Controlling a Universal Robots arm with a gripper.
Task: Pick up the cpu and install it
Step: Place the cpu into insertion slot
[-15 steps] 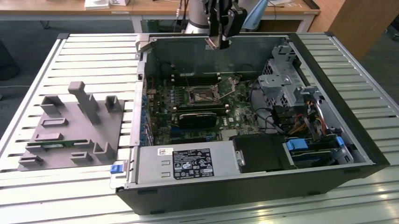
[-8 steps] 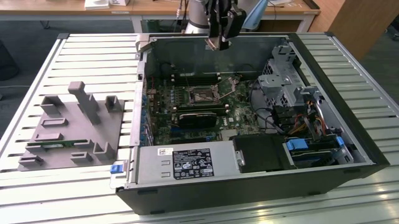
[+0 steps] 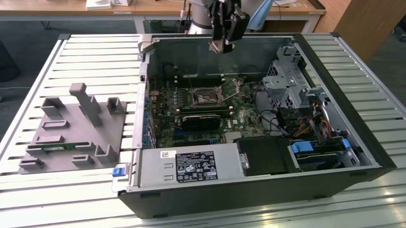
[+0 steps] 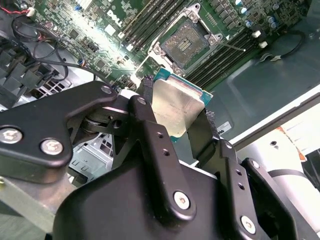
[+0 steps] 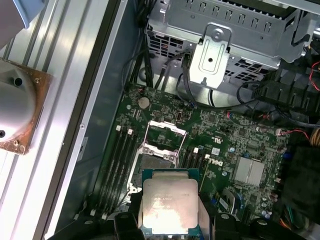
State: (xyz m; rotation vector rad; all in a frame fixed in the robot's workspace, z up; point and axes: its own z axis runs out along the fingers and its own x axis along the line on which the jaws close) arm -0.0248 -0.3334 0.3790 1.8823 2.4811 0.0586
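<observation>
My gripper (image 3: 224, 46) hangs high over the back wall of the open computer case (image 3: 355, 142), shut on the cpu (image 3: 222, 46). In both wrist views the cpu (image 4: 177, 107) (image 5: 169, 202) is a flat square chip with a shiny silver top and a green rim, pinched at two opposite edges by the black fingers (image 4: 206, 131) (image 5: 206, 215). Below it lies the motherboard's dark square socket (image 3: 204, 97) (image 4: 187, 43) (image 5: 158, 150), with its metal frame open and nothing in it. The cpu is well above the socket and apart from it.
A grey tray (image 3: 70, 128) holding a green memory stick (image 3: 57, 146) sits on the slatted table at the exterior view's left. Inside the case are a power supply (image 3: 190, 166), a metal drive cage (image 3: 285, 85) and cables. My arm's silver base, on a copper-brown plate (image 5: 15, 115), stands outside the case wall.
</observation>
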